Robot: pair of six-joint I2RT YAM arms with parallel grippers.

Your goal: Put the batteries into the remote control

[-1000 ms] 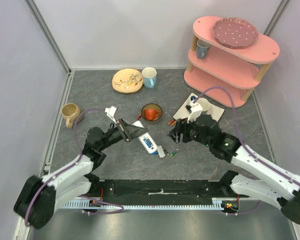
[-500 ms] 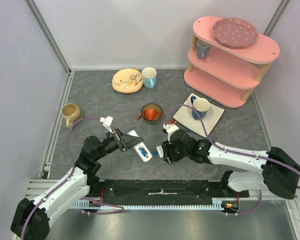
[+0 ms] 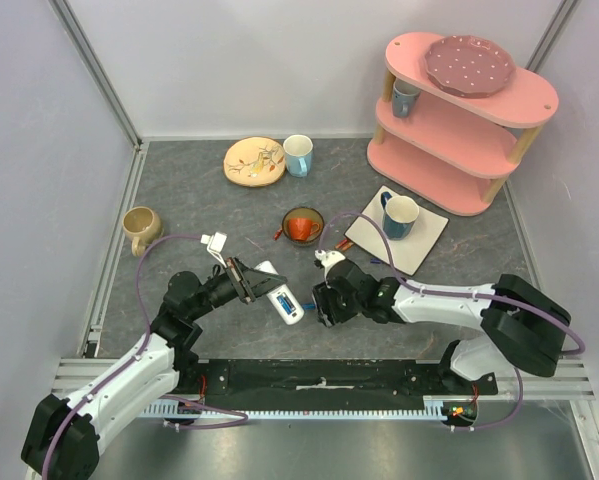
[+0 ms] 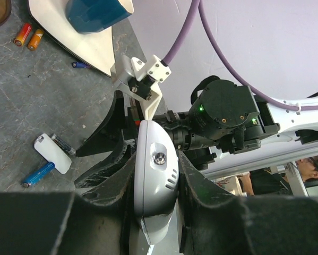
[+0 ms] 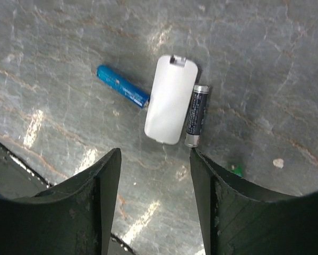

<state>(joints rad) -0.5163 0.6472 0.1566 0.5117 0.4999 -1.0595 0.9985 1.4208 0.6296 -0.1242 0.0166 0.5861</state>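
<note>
Left gripper (image 3: 262, 283) pinches the remote control (image 4: 156, 183); right gripper (image 5: 154, 170) spread wide, holding nothing.
Your left fingers (image 4: 116, 175) clamp both long sides of the remote control. The white bar is raised off the table (image 3: 179, 190) and slants toward the right arm. Your right gripper hangs just beside the remote control's far end. On the table just ahead of its spread fingers (image 5: 103, 207) you have a blue battery (image 5: 121, 91), a white cover piece (image 5: 171, 98) and a black battery (image 5: 197, 115). In the right wrist view the white cover piece sits in the middle, roughly centred on the gap. The black battery lies along its right edge, touching, and the blue battery meets its left edge end-on. Can't tell if the fingertips touch the table.
</note>
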